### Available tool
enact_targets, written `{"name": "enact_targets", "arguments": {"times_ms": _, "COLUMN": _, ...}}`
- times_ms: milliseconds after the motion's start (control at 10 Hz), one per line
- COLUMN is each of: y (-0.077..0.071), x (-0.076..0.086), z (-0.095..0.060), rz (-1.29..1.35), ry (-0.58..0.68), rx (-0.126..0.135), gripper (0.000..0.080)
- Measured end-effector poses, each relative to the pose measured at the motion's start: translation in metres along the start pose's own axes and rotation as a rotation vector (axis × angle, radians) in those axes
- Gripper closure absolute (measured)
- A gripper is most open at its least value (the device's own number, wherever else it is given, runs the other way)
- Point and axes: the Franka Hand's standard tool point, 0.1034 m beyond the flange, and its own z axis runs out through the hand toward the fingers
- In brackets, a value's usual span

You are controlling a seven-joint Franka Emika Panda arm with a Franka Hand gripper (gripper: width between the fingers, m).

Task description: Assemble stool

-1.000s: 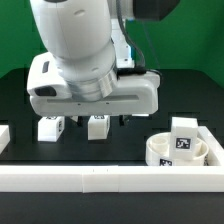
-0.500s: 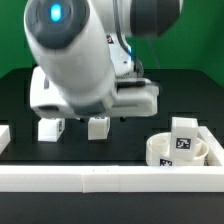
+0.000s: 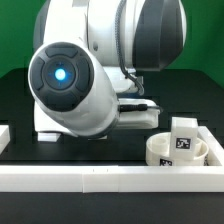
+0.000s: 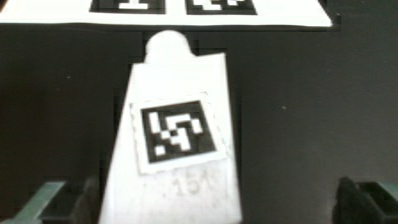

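Pincer (image 4: 208,198) wide open, gripping nothing. Tagged stool leg (image 4: 178,125) lying between its fingers (image 4: 50,200), ungripped. Marker board (image 4: 205,8) beyond leg's tip.

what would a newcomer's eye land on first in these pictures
The big white robot arm, a blue light glowing on it, fills most of the exterior view. At the exterior view's right sits the round seat with an upright leg at it. In the wrist view a long tagged leg lies on the black table between the fingers of the open claw, pointing toward the marker board.
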Motion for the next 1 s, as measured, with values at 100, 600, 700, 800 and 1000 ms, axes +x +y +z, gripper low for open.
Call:
{"name": "enact_targets", "arguments": {"times_ms": 100, "y": 0.001, "x": 0.001, "z": 0.002, "rz": 0.001, "ry": -0.004, "rx": -0.001, "gripper": 0.0151}}
{"name": "enact_targets", "arguments": {"times_ms": 600, "y": 0.001, "x": 0.001, "z": 0.003, "rz": 0.001, "ry": -0.004, "rx": 0.001, "gripper": 0.0474}}
{"name": "enact_targets", "arguments": {"times_ms": 700, "y": -0.001, "x": 0.000, "z": -0.002, "rz": -0.003, "ry": -0.002, "rx": 0.000, "gripper": 0.0474}}
{"name": "enact_targets", "arguments": {"times_ms": 800, "y": -0.008, "x": -0.006, "z": -0.013, "rz": -0.011, "ry": -0.002, "rx": -0.003, "gripper": 0.0474}}
{"name": "enact_targets", "arguments": {"times_ms": 1000, "y": -0.031, "x": -0.019, "z": -0.038, "rz": 0.009, "ry": -0.009, "rx": -0.002, "gripper": 0.0474}}
